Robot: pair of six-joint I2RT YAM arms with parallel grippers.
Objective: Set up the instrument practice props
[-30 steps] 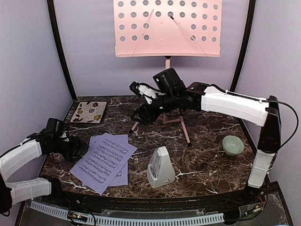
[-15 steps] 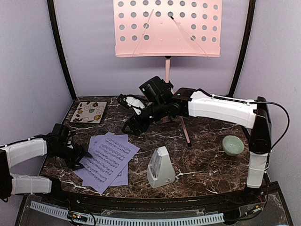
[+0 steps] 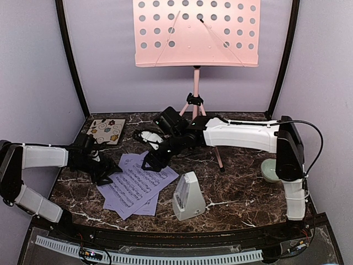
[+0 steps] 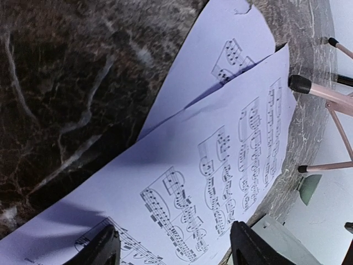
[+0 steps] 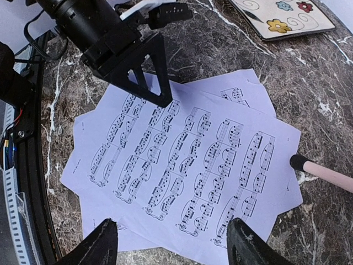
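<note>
The pink music stand [image 3: 196,34] stands at the back, its tripod legs [image 3: 194,110] on the marble top. Lavender sheet-music pages [image 3: 138,185] lie fanned at front left. The grey-white metronome [image 3: 187,196] is upright just right of them. My left gripper [image 3: 105,175] is open and low at the pages' left edge, one fingertip [image 5: 162,99] on the paper. In the left wrist view the pages [image 4: 220,160] lie below the open left gripper [image 4: 176,248]. My right gripper [image 3: 153,160] hovers open over the pages [image 5: 182,160], and the right gripper [image 5: 174,245] holds nothing.
A floral coaster [image 3: 105,131] lies at back left. A pale green bowl [image 3: 270,170] sits at right, partly behind my right forearm. A stand leg's black foot [image 5: 300,163] rests beside the pages' far edge. Purple walls enclose the table.
My left gripper moved right onto the pages, which slid right toward the metronome. My right arm swung down and left from the stand's legs to above the pages.
</note>
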